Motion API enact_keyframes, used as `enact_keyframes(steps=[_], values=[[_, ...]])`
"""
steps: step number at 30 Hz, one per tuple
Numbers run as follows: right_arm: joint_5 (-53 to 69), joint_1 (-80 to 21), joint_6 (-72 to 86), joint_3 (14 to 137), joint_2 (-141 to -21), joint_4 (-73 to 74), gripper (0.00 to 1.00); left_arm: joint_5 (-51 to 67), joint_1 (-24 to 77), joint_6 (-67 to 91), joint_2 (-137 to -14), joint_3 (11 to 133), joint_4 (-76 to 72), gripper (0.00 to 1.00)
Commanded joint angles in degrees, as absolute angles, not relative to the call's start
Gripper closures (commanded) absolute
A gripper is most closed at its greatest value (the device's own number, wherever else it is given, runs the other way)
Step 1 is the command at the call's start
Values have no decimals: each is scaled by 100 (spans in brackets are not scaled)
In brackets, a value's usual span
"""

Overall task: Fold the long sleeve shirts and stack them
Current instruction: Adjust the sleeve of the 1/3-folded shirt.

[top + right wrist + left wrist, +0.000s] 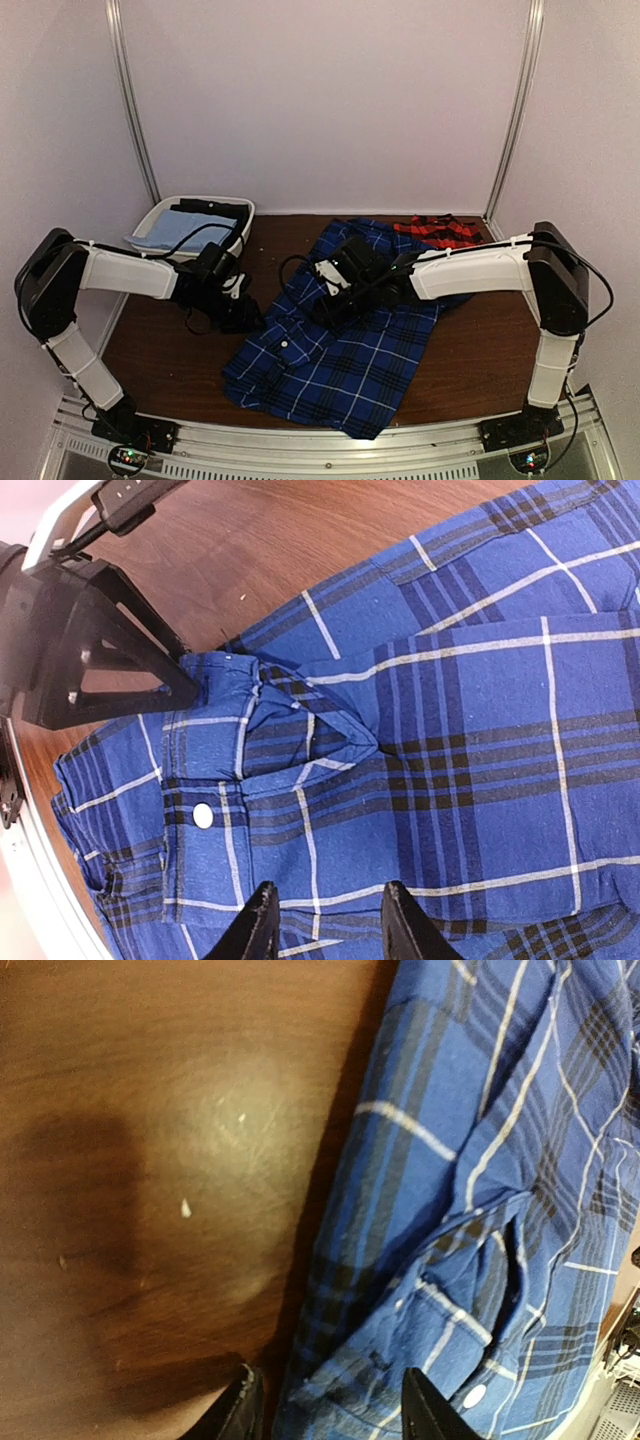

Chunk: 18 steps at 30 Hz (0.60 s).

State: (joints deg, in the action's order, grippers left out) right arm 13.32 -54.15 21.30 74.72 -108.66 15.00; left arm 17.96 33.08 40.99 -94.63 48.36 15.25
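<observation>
Leftmost, a white bin sits at the table's far corner, with bare wood running from it to the near edge. Next, the left gripper hangs low at the blue shirt's left edge. Its fingers are apart, one over wood and one over cloth, clamping nothing. The blue shirt lies spread mid-table, bunched along that left border, its hem close to the front edge. Over its middle the right gripper hovers, fingers apart and empty. Bare wood lies right of the shirt. The red shirt lies crumpled at the far right, just beside the blue one.
</observation>
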Motion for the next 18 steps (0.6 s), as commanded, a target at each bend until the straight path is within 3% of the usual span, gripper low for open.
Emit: enact_keyframes(steps=[1, 14, 18], values=[[1325, -5341, 2219, 7368, -10557, 1265, 63, 1901, 3270, 3967, -9418, 5025, 1119, 53], [1322, -5238, 2232, 7301, -10588, 1252, 64, 2236, 3319, 3817, -9114, 5035, 1016, 84], [1396, -5238, 2241, 7310, -10661, 1189, 63, 2202, 3400, 3726, -9014, 5031, 1080, 88]])
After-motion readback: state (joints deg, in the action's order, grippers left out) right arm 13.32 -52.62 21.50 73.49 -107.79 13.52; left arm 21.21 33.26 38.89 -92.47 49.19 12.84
